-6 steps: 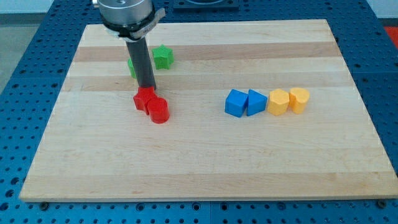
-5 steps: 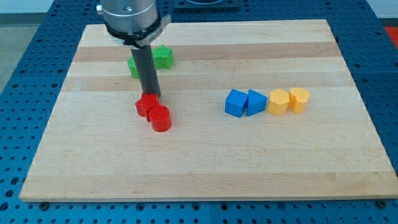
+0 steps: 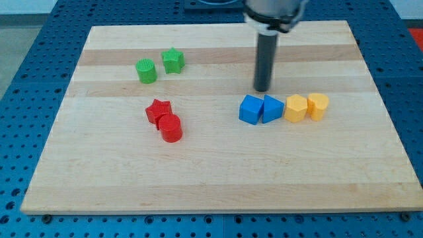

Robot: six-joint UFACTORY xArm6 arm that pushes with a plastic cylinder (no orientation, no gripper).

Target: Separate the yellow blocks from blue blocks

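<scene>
Four blocks stand in a row at the view's right of centre: a blue cube, a blue triangular block, a yellow hexagonal block and a yellow rounded block. Each touches the one beside it. My tip is just above the row, over the seam between the two blue blocks, a short way off them and not touching.
A red star block and a red cylinder touch at the view's left of centre. A green cylinder and a green star block stand at the upper left. The wooden board lies on a blue perforated table.
My tip has swept from the red star block at the left to a spot just above the blue blocks. The red blocks shifted slightly. The blue and yellow blocks have not moved.
</scene>
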